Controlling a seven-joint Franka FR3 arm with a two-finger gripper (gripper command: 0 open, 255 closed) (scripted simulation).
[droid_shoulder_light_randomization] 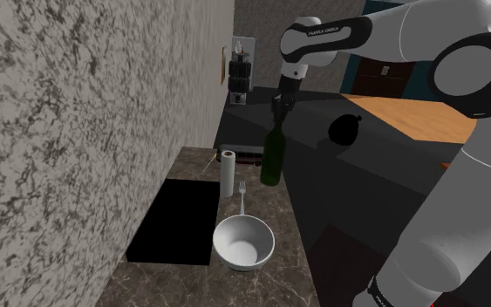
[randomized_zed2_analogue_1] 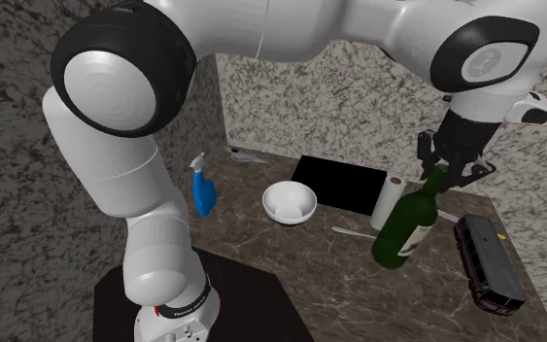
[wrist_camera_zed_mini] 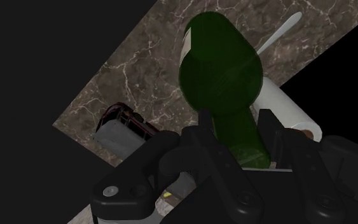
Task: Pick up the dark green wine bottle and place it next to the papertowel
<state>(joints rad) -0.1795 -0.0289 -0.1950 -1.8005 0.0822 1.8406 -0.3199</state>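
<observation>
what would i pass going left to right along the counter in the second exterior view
blue spray bottle → white bowl → dark green wine bottle → dark appliance

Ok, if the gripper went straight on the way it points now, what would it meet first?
The dark green wine bottle, clasped by its neck between the fingers. Past it lies the marbled counter, seemingly just beside the paper towel roll, though depth is unclear.
</observation>
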